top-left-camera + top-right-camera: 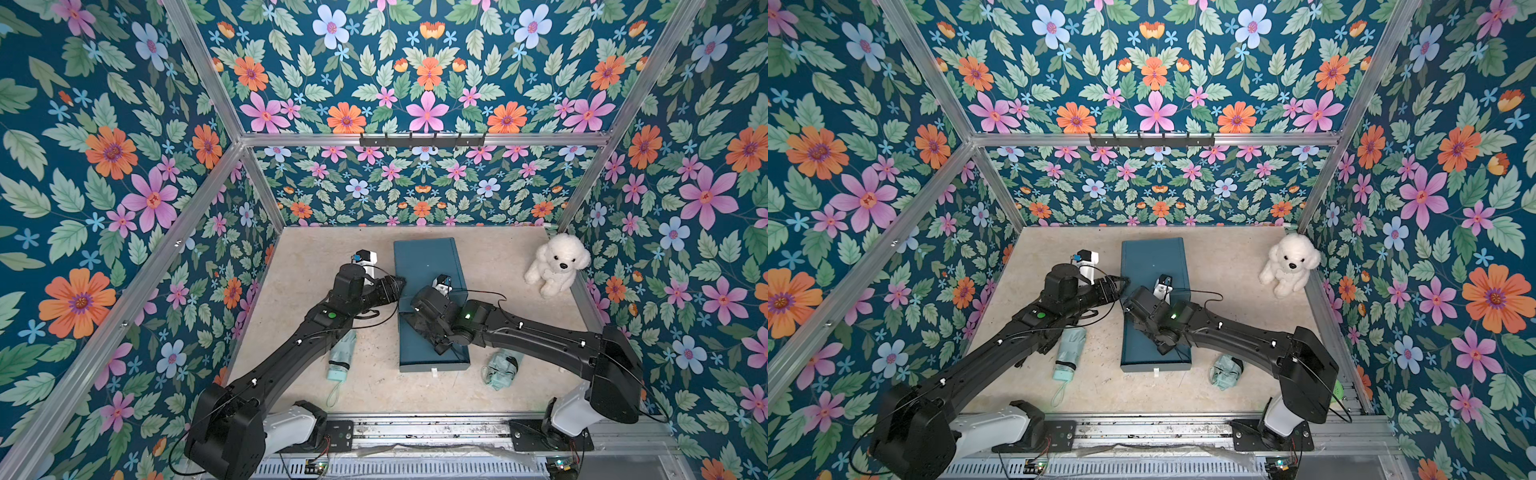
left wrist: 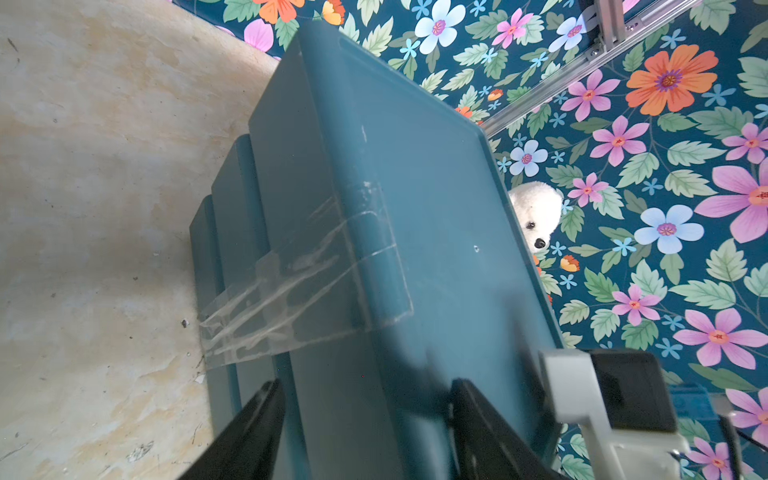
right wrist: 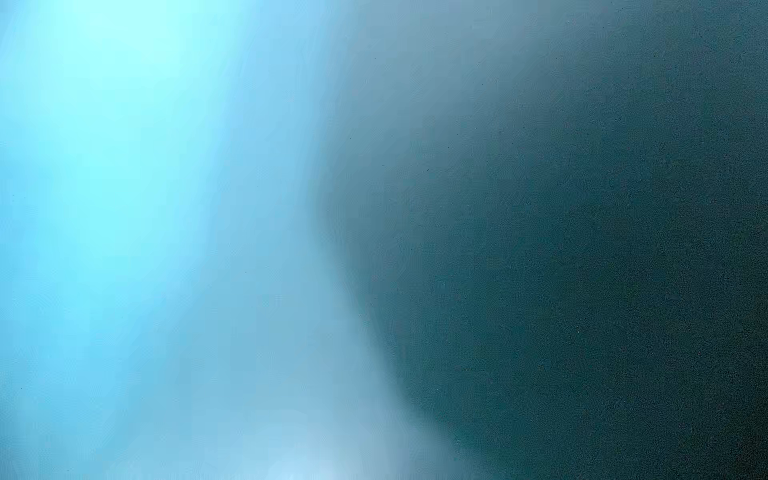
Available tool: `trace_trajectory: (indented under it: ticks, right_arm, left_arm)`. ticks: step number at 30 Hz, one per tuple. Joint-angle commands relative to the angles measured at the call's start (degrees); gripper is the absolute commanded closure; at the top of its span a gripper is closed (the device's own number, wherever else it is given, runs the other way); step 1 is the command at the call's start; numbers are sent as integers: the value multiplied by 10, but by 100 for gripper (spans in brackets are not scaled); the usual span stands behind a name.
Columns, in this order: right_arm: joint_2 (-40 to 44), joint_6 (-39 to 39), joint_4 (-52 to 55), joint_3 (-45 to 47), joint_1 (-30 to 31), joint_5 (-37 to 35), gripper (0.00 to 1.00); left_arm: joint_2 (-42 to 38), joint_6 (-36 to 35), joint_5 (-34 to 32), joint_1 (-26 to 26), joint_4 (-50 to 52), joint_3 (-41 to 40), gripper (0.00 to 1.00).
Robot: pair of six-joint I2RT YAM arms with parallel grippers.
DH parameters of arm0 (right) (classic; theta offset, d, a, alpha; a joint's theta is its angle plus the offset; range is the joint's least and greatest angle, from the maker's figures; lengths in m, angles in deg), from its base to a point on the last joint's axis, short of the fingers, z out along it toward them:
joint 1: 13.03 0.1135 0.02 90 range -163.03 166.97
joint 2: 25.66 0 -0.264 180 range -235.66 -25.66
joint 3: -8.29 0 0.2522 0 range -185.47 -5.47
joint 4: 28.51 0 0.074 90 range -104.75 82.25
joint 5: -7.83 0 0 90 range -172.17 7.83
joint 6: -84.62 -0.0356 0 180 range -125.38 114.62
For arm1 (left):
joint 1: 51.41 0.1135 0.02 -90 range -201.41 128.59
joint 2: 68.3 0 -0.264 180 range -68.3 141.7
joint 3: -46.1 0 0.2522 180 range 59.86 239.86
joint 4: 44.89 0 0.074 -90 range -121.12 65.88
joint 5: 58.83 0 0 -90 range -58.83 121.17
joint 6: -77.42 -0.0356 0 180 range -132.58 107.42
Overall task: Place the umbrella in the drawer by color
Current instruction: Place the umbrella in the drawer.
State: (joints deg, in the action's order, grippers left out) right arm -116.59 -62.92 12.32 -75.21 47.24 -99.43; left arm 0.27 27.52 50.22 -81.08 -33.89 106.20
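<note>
Two mint-green fabric items lie on the beige stone-patterned tabletop [image 1: 515,332]; neither is inside the dark teal, rectangular plastic drawer unit [image 1: 426,259], taken here as the centre of the dial with 12 o'clock at the far wall. The mint-green, cylindrical folded umbrella [image 1: 341,358] with its wrist loop lies at 8 o'clock, near the unit but apart from it and partly under the left arm. The mint-green crumpled bundle [image 1: 500,368], either a second umbrella or a sleeve (which one cannot be told), lies at 5 o'clock. The white fluffy plush dog [image 1: 557,266] sits at 2 o'clock in the corner and plays no part. The left gripper [image 2: 365,395] is at the unit's 9 o'clock edge; its fingers [image 2: 257,419] are spread, one beside the side wall and one over the top panel, and they grasp nothing that can be confirmed. The wrist view there also shows clear tape [image 2: 291,291] bridging the stacked tiers. The right gripper [image 1: 417,324] is over the top panel toward 6 o'clock; its jaws are clenched shut, no object shows between them, and its wrist view is only a blue blur. In both top views the front face at 6 o'clock appears flush, so no drawer is judged to be pulled out. Status is early: nothing has been placed. Remaining steps are to open the drawer of matching colour, pick up the folded umbrella, place it inside, and close the drawer.
</note>
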Motion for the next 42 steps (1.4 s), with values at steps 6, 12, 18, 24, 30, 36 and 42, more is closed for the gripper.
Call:
trace_trajectory:
  ticks: [6, 12, 18, 24, 30, 36, 42]
  right_arm:
    - [-21, -117, -52, 28, 18, 47, 100]
    - [-16, -75, 3, 4, 42, 19, 49]
    - [41, -37, 29, 40, 49, -15, 41]
    - [36, 26, -65, 80, 47, 52, 31]
    - [36, 58, -129, 92, 48, 100, 30]
    - [60, 125, -26, 56, 1, 75, 31]
    - [98, 195, -13, 69, -24, 126, 33]
  left_arm:
    - [2, 7, 5, 0, -11, -12, 32]
    - [-2, 3, 5, 0, -3, -6, 32]
    - [-13, -3, -10, 1, 11, 0, 32]
    - [-14, 9, -15, 1, 9, 1, 31]
    - [-16, 13, -12, 1, 9, -2, 31]
    - [-19, 11, -16, 1, 16, -2, 31]
    - [-51, 0, -133, 2, 109, 18, 31]
